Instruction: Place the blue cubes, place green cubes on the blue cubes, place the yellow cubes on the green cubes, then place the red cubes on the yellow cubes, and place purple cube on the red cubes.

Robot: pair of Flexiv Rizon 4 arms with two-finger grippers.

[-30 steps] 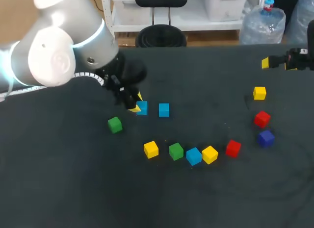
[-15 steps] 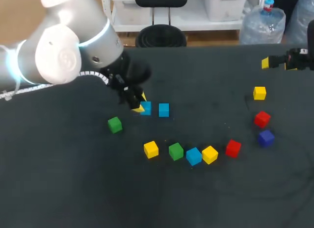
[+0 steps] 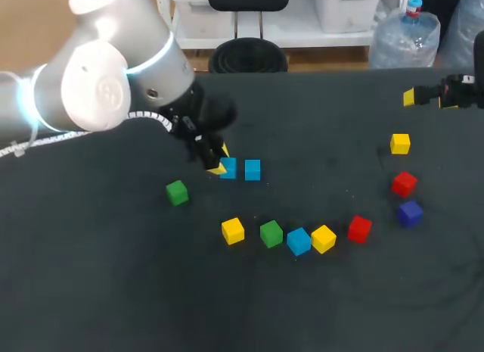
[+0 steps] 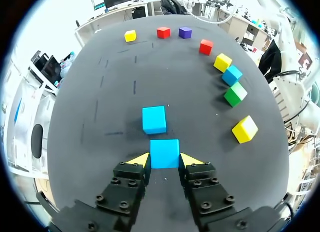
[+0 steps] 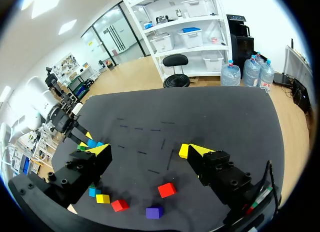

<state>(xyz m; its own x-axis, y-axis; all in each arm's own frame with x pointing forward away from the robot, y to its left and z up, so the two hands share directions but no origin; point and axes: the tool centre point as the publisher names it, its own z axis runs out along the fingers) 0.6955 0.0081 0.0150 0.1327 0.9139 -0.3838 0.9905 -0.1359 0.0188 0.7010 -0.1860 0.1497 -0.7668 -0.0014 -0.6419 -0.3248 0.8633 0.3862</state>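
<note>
Left of the table's [image 3: 106, 291] middle, the left gripper [image 4: 165, 159] is down at the dark surface. Its two yellow tips press against opposite sides of the first blue cube [image 4: 165, 153], so it grips that cube. Whether the cube rests on the surface or is raised a hair off it I cannot tell. Just ahead of the fingers, across a narrow gap, sits the second blue cube [image 4: 154, 119], turned slightly out of line with the gripped one. Off to the left arm's side and a little nearer the robot, the lone green cube [image 3: 177, 192] stands by itself. Nearer the robot still, a loose curved row runs from left to right. It begins with the left yellow cube [image 3: 233, 230], then the row green cube [image 3: 271, 233]. Next come the third blue cube [image 3: 299, 241] and the middle yellow cube [image 3: 323, 238], close enough to look as if they touch, then the near red cube [image 3: 359, 228]. The curve bends away along the right side through the purple cube [image 3: 410, 213], the far red cube [image 3: 404, 183] just beyond it, and the far yellow cube [image 3: 400, 144], which stands apart from both. All the cubes lie singly, none stacked on another. Over the table's far right corner hangs the right gripper [image 5: 148, 150], well above the surface, its fingers spread wide with nothing between them.
</note>
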